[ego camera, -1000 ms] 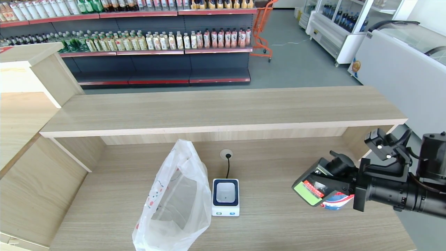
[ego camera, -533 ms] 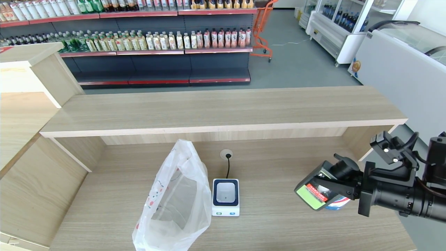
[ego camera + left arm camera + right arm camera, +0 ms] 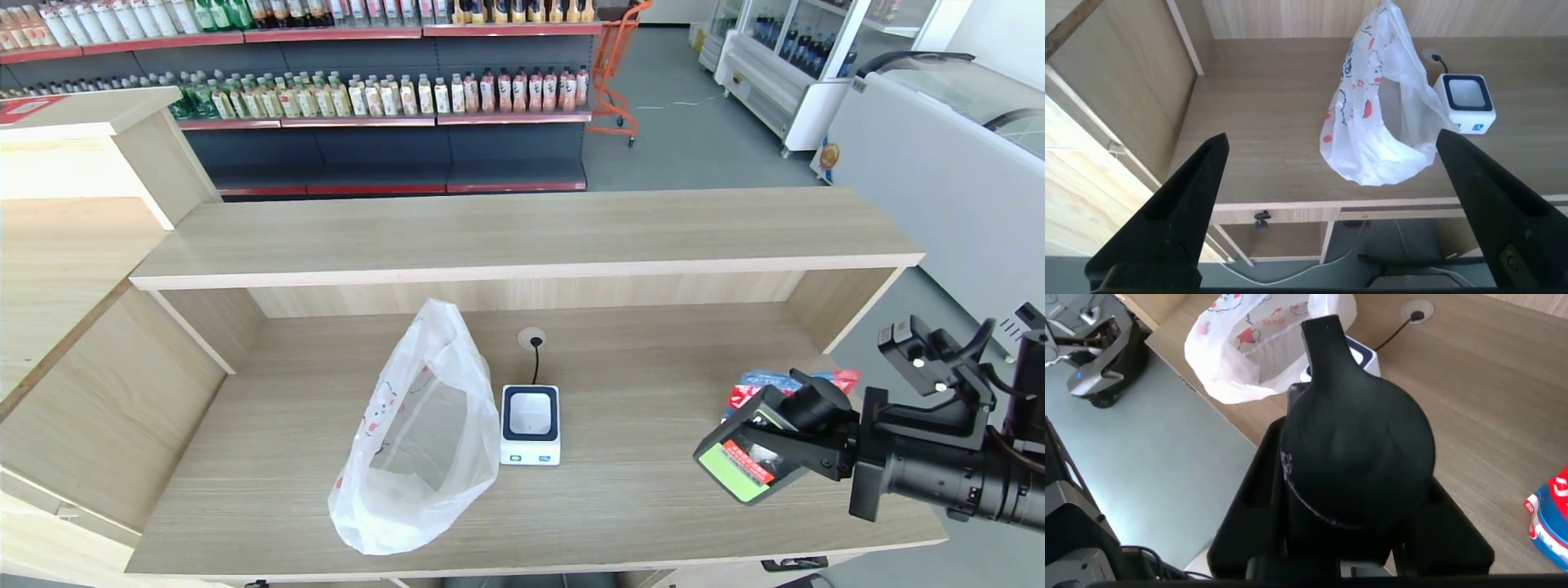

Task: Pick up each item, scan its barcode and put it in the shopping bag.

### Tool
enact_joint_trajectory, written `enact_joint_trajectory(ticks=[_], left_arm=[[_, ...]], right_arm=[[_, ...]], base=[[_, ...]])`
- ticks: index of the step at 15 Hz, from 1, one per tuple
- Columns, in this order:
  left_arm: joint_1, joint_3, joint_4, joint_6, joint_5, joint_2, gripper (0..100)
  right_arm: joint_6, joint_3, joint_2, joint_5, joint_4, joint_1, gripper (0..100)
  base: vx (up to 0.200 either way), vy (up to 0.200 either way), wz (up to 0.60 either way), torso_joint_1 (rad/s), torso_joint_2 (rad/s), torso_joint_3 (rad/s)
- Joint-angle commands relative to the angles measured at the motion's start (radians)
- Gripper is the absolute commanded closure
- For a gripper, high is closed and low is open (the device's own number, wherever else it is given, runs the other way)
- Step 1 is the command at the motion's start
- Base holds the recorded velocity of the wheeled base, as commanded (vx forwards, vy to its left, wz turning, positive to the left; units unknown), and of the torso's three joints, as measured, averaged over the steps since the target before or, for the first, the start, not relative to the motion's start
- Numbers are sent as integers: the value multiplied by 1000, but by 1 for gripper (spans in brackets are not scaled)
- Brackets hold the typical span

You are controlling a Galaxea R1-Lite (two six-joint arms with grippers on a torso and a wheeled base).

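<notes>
My right gripper [image 3: 763, 445] is shut on a black item with a green and red label [image 3: 739, 467]. It holds the item above the right end of the counter, well to the right of the scanner [image 3: 531, 423]. The white scanner with its dark window [image 3: 1365, 354] stands mid-counter. The translucent shopping bag [image 3: 416, 441] slumps just to the scanner's left, its mouth upward. My left gripper [image 3: 1331, 143] hangs open with nothing in it, high over the counter's near edge, with the bag [image 3: 1372, 122] and scanner [image 3: 1463, 100] below it.
A red and blue packet lies on the counter behind my right gripper. A raised shelf [image 3: 522, 233] runs along the back of the counter. The scanner's cable goes to a grommet [image 3: 531, 336].
The head camera has shifted, so the counter's front edge and the packet now show. My right gripper keeps the black item and has moved slightly to the right.
</notes>
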Motion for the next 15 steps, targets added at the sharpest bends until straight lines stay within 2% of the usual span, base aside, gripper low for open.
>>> enact_joint_trajectory(ticks=[1,6,9,12,15], left_arm=[[0,0,0,0,0,0,0],[0,0,1,0,2,0,0],[0,0,1,0,2,0,0],[0,0,1,3,2,0,0],[0,0,0,0,2,0,0]], right_arm=[[8,4,-9,0,0,0,100],[23,21,-48,0,4,-5,100],[23,15,-73,-1,73,-5,100],[25,18,-67,0,81,-5,100],[25,7,-38,-9,81,-5,100]], base=[[0,0,0,0,0,0],[0,200,0,7,6,0],[0,200,0,12,7,-1],[0,200,0,-12,2,4],[0,0,0,0,0,0]])
